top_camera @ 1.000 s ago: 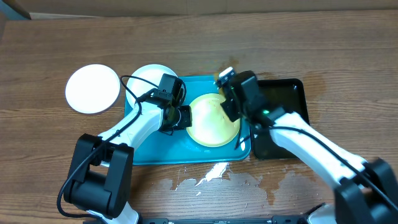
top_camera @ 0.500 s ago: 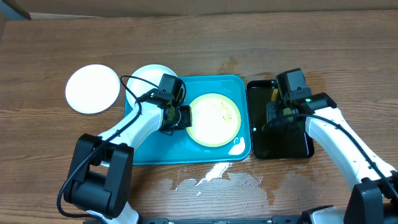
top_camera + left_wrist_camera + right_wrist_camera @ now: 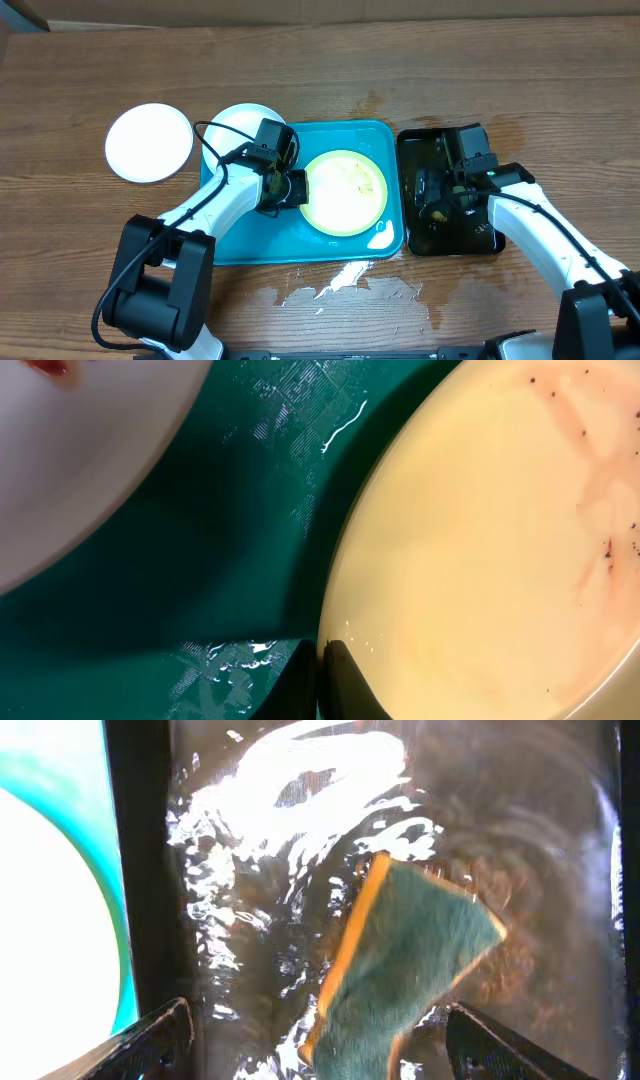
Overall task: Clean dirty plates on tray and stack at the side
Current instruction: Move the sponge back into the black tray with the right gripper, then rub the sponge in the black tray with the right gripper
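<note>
- Since a second ago the right claw [image 3: 330, 1035] has swung off the yellow plate [image 3: 345, 192] to the black tray [image 3: 420, 140], and its jaws have gone from closed to wide apart.
- Between those jaws the sponge [image 3: 410, 960] lies tilted in the black tray's shallow water, no longer gripped.
- My left claw [image 3: 322, 680] has not shifted: jaws together, pinching the yellow plate's left rim to steady it.
- That plate sits flat in the right half of the tray [image 3: 250, 245]. Up close I can make out faint pinkish streaks and dark specks on it, so I would not call it clean yet.
- One white plate [image 3: 150, 142] lies on the table, just to the left of the tray. I take that as the start of the stack.
- A second white plate [image 3: 238, 120] sits at the tray's far-left corner, partly hidden by my left arm. It shows a red smear at its edge in the left wrist view, so it looks unwashed.
- My read: one plate done, one mid-scrub, one untouched, nothing stacked on anything yet.
- Water [image 3: 340, 278] has pooled on the table in front of the tray.
</note>
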`<state>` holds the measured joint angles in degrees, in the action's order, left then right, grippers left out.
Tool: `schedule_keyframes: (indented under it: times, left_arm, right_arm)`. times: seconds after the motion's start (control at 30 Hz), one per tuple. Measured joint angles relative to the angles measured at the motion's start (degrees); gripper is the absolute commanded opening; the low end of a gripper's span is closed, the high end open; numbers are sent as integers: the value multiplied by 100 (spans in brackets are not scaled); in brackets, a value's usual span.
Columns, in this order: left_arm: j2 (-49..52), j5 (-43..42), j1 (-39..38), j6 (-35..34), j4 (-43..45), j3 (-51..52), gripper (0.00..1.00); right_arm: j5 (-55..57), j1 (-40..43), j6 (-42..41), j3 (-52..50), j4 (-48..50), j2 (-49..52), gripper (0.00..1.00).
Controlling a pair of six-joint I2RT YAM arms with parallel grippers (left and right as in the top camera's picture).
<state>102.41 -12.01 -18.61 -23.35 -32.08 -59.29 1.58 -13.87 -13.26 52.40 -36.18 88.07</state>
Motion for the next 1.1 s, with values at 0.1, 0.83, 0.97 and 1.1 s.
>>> schedule_keyframes:
  times: [0.1,0.83,0.97,1.1]
  left_arm:
    - [0,0,-2,2,-2,0,6]
    - [0,0,-2,2,-4,0,6]
    - [0,0,-2,2,-7,0,6]
    - [0,0,-2,2,-7,0,6]
  right_arm:
    - [227,0,-4,0,144,24,82]
    - [719,0,-334,-66,826,929,4]
    - [723,0,-260,-63,758,929,21]
    - [721,0,-186,63,428,929,47]
